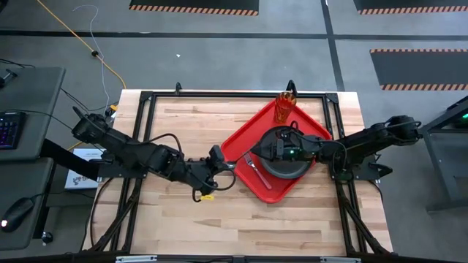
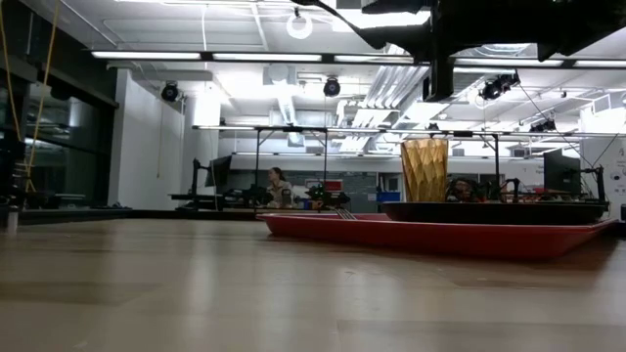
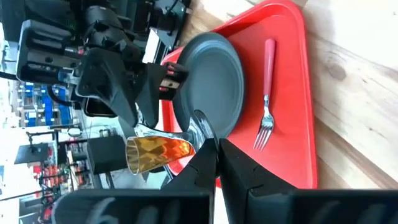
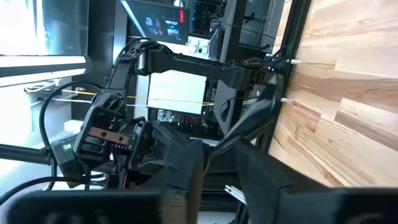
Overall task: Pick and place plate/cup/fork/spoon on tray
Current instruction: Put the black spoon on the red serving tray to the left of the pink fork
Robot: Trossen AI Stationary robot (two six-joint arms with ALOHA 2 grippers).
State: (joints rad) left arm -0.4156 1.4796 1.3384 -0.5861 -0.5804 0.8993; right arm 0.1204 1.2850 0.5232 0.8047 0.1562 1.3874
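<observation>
We see the left gripper (image 1: 219, 162) clenched on the spoon (image 3: 204, 126), just at the tray's (image 1: 241, 141) left edge. The plate (image 1: 289, 168), fork (image 1: 257, 172) and cup (image 1: 284, 108) sit on the tray. Our right gripper (image 1: 265, 148) hovers over the plate; we cannot tell how far open it is.

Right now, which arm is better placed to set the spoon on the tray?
Left. The left gripper pinches the spoon right at the tray's edge, so a short reach should do; the right gripper hovers over the plate with the spoon's other end between its fingers.
</observation>
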